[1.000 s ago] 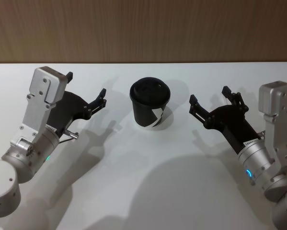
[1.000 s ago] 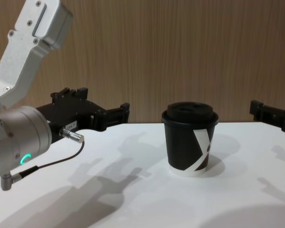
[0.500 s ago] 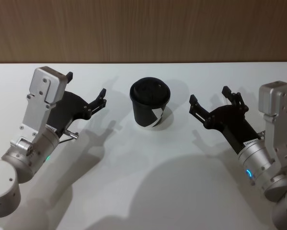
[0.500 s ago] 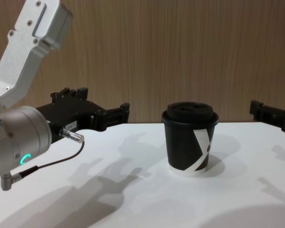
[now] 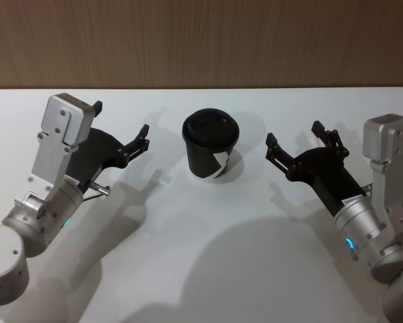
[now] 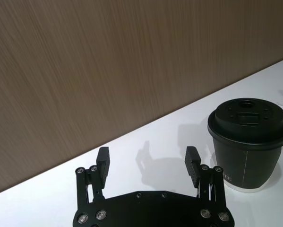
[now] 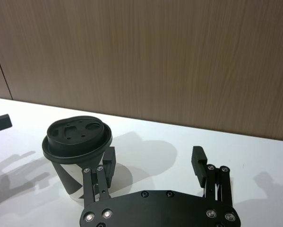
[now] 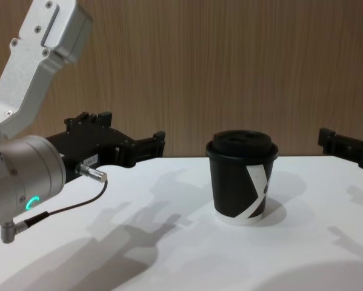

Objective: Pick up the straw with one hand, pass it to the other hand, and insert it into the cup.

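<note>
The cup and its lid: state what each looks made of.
Cup: likely paper, matte black with a white printed stripe and a side seam. Lid: probably moulded plastic, black, slight sheen, crisp domed rim with embossed holes. Left gripper and right gripper hang open either side.

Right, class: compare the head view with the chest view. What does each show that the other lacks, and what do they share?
Head view: the top face of the lid from above, and the left end effector and right end effector whole, both open, flanking the cup. Chest view: the cup's side profile down to its white base rim, and the left end effector held clear above the table. Both: the cup upright, untouched, against the wood wall.
</note>
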